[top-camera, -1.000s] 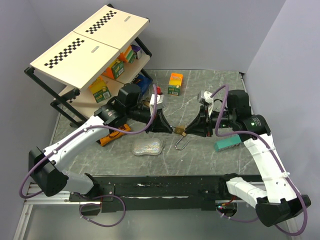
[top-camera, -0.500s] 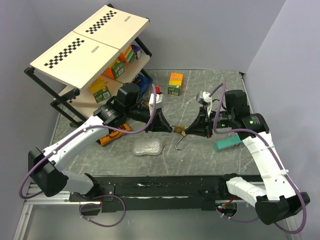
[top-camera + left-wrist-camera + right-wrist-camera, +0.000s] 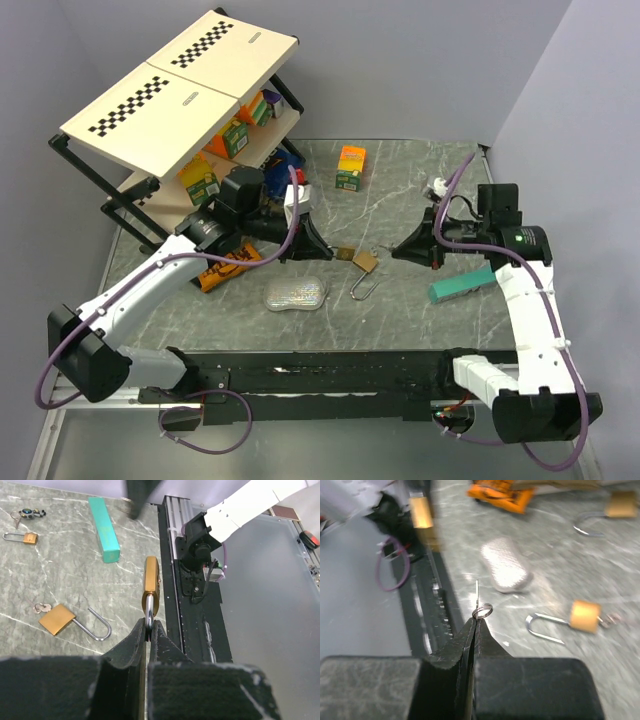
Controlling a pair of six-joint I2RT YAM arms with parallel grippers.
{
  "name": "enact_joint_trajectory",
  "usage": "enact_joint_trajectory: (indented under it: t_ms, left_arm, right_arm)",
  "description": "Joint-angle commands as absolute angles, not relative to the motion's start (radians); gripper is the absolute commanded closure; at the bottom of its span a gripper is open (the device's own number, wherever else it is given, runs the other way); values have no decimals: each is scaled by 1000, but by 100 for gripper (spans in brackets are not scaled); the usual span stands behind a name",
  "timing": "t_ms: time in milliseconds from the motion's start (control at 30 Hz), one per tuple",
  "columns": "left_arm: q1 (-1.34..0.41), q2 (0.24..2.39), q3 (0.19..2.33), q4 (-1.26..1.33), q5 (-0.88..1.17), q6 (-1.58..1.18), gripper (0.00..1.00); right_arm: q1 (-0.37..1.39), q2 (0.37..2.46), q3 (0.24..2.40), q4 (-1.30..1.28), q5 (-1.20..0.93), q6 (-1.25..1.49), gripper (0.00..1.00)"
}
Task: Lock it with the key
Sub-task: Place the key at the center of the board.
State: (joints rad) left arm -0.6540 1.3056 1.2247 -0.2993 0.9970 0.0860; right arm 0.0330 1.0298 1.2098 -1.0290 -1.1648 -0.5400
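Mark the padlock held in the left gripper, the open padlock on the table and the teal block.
Held padlock [image 3: 152, 577]: left wrist view, brass body.
Open padlock [image 3: 56, 619]: left wrist view, brass body.
Teal block [image 3: 103, 526]: left wrist view, top face.

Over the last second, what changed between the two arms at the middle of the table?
The arms drew apart from their meeting at the centre. The right gripper pulled back to the right, shut on a key ring. The left gripper moved back left, still holding its padlock by the shackle. The loose open padlock, teal block and silver pouch stayed put.
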Motion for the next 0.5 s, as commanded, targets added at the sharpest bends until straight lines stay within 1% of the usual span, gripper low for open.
enact_joint_trajectory:
  t_ms: [0, 33, 100, 133, 200, 367, 467]
  left_arm:
    - [-655, 1269, 1215, -281, 1005, 104, 99]
    - [-655, 1272, 1215, -284, 991, 107, 99]
    - [-655, 1279, 1218, -291, 957, 115, 99]
    - [-653, 1284, 1221, -301, 948, 127, 99]
    - [-653, 1295, 1226, -314, 933, 138, 99]
    - [-653, 1299, 1212, -313, 927, 144, 99]
    - [-655, 1299, 1193, -301, 922, 135, 99]
  right_arm:
    - [-34, 1097, 1192, -953, -1047, -503, 100]
    - [-34, 1115, 1184, -880, -925, -447, 100]
    - [-32, 1175, 1192, -850, -813, -419, 100]
    - [-32, 1243, 1198, -829, -711, -381, 100]
    - [-34, 1346, 1225, -818, -646, -348, 100]
    - [-32, 1501, 1252, -715, -476, -258, 100]
    - [-34, 1609, 1298, -698, -448, -222, 100]
